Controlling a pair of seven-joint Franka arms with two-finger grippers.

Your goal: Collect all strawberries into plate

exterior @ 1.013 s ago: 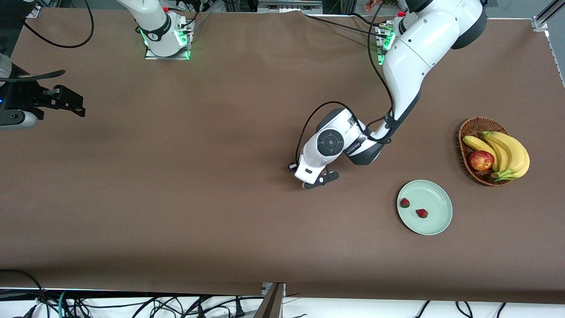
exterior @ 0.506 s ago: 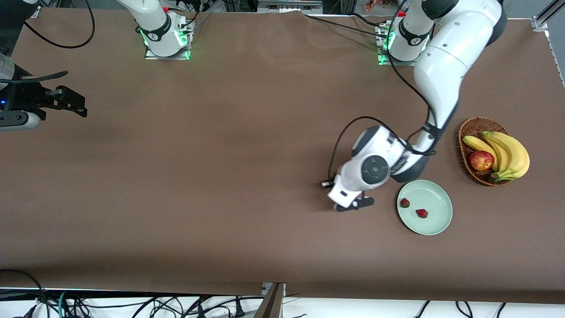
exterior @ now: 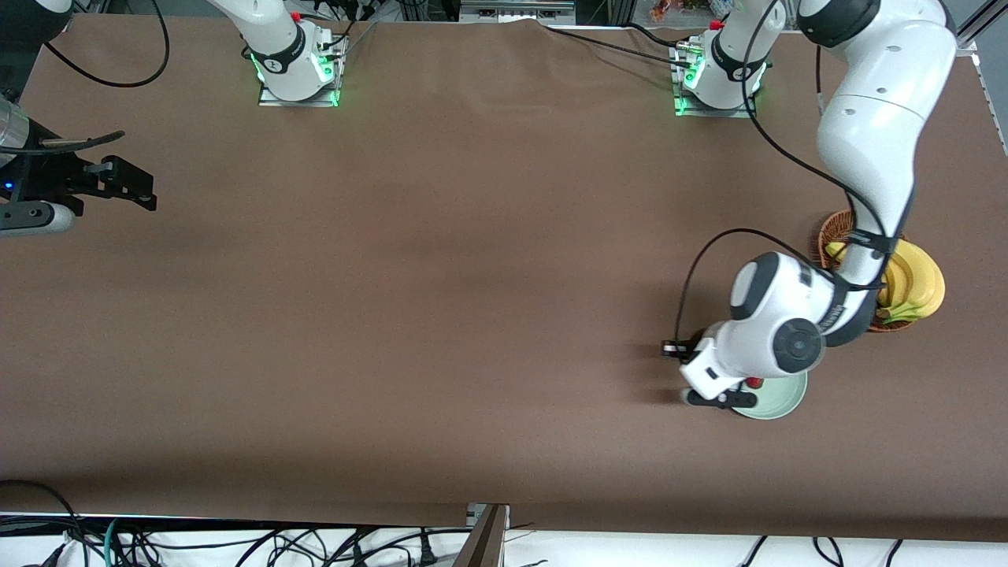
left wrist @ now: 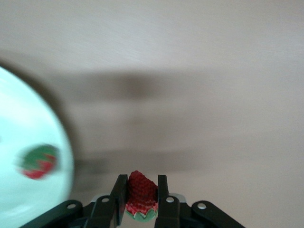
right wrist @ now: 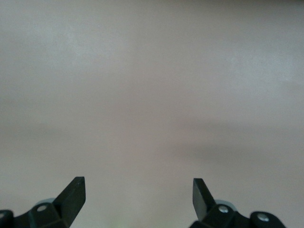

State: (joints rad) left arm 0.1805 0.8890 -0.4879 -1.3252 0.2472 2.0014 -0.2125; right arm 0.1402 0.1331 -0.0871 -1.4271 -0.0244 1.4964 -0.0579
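A red strawberry (left wrist: 141, 190) with a green cap is pinched between the fingers of my left gripper (left wrist: 141, 183), which is shut on it. That gripper (exterior: 713, 396) hangs at the rim of the pale mint-green plate (exterior: 780, 403), on the side toward the right arm's end. The left arm covers most of the plate. Another strawberry (left wrist: 39, 160) lies on the plate (left wrist: 28, 123), and a red bit of a strawberry (exterior: 754, 383) shows beside the wrist. My right gripper (right wrist: 137, 190) is open over bare table, and waits at the right arm's end (exterior: 126, 185).
A brown wicker basket (exterior: 833, 228) with yellow bananas (exterior: 917, 279) stands farther from the front camera than the plate, partly hidden by the left arm. Brown table (exterior: 394, 315) stretches between the two arms.
The left arm has swung with the strawberry toward its own end of the table, to the plate's rim. It now covers most of the plate and the apple. The right arm stayed.
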